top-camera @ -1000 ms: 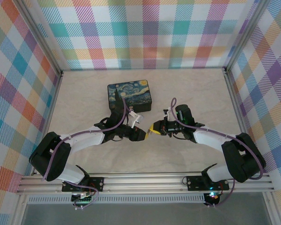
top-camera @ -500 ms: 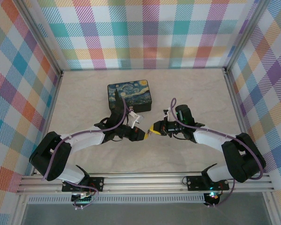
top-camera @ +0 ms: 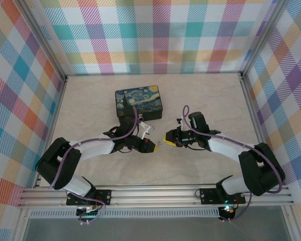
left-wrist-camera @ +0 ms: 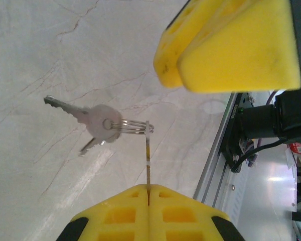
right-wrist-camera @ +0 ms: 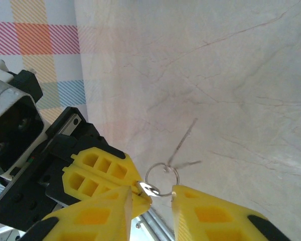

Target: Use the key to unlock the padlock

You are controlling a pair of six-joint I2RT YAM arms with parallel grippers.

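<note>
My left gripper (left-wrist-camera: 149,187) (top-camera: 153,145) is shut on the key (left-wrist-camera: 148,160), a thin metal key seen edge-on and sticking out past its yellow fingertips. From that key hangs a key ring (left-wrist-camera: 130,125) with two more silver keys (left-wrist-camera: 85,113) over the table. My right gripper (right-wrist-camera: 151,193) (top-camera: 165,137) faces it, open, its yellow fingers just clear of the key ring (right-wrist-camera: 162,178) and close to the key's head (right-wrist-camera: 149,189). The right gripper's fingers (left-wrist-camera: 226,45) loom at the upper right of the left wrist view. The padlock is out of view.
A dark box with a swirly night-sky lid (top-camera: 138,102) lies just behind the two grippers. The pale marble-look table (top-camera: 200,95) is walled by checked panels, with an aluminium rail (top-camera: 155,193) along the near edge by the arm bases.
The two grippers have drawn slightly apart: the right one has backed off to the right, and the left one has shifted a little toward the near edge with the key.
</note>
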